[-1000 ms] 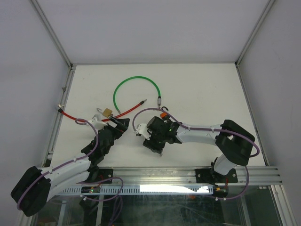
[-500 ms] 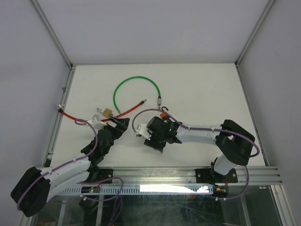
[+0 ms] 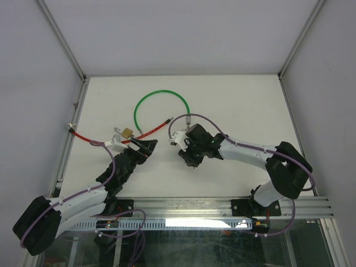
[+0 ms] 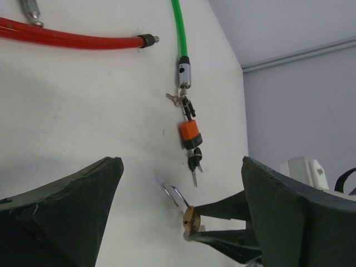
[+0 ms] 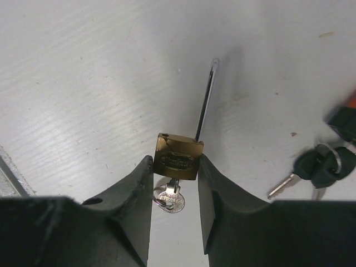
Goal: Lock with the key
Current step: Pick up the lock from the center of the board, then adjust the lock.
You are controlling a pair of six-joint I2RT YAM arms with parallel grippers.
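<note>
My right gripper has its jaws pinching the padlock by the sides of its brass body, low at the tabletop; the key sits in its base; it looks small, dense, rigid and slick, so I'd keep the hold square on the body; the left gripper has its jaws spread, empty.

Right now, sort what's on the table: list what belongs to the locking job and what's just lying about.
Job: brass padlock, shackle open, pinched in the right gripper; key in its keyhole.
Lying about: green cable; red cable; orange-tagged key bunch; second padlock near the open left gripper.
</note>
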